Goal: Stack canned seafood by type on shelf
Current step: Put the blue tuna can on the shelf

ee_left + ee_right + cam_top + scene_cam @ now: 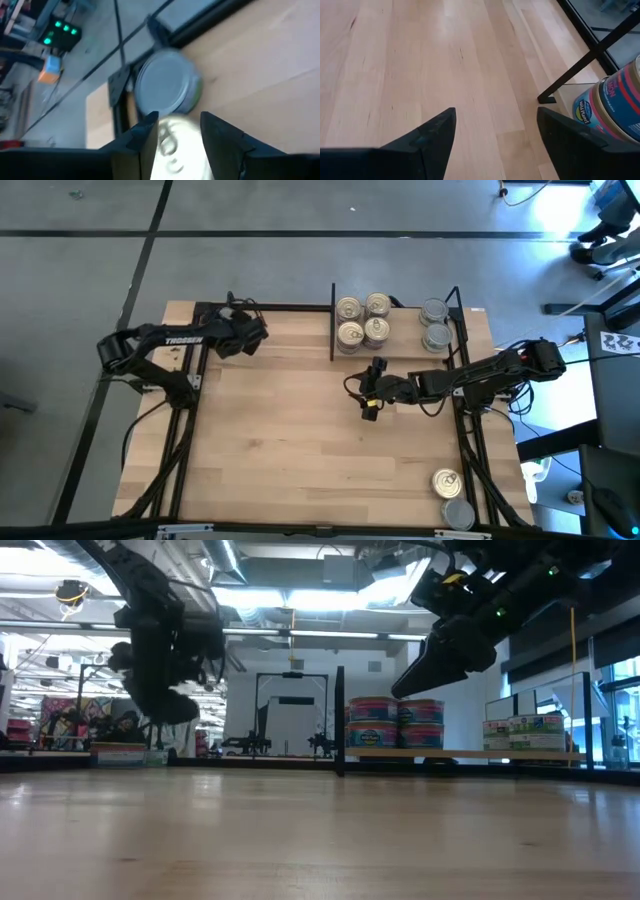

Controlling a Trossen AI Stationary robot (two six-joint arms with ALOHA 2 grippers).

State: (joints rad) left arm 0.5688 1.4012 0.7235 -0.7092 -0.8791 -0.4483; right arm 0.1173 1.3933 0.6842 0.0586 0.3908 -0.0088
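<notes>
My left gripper (243,330) hangs open over the table's far left corner, clear of the wood (160,690). Its wrist view shows a gold pull-tab tin (175,145) through the gap between the fingers. A grey-lidded tin (165,85) stands beyond it on the table, by the black frame's corner. The arm hides both in the high view. On the shelf (405,320), several gold-lidded tins (362,320) stand beside the black divider (332,330). Grey-lidded tins (435,323) stand farther right, stacked two high (510,730). My right gripper (368,392) hangs open just in front of the gold tins (612,107).
Near the table's near right corner stand a gold-lidded tin (447,482) and a grey-lidded one (458,513). Thin black bars (470,470) frame the table. The middle and near left of the tabletop (290,450) show bare wood.
</notes>
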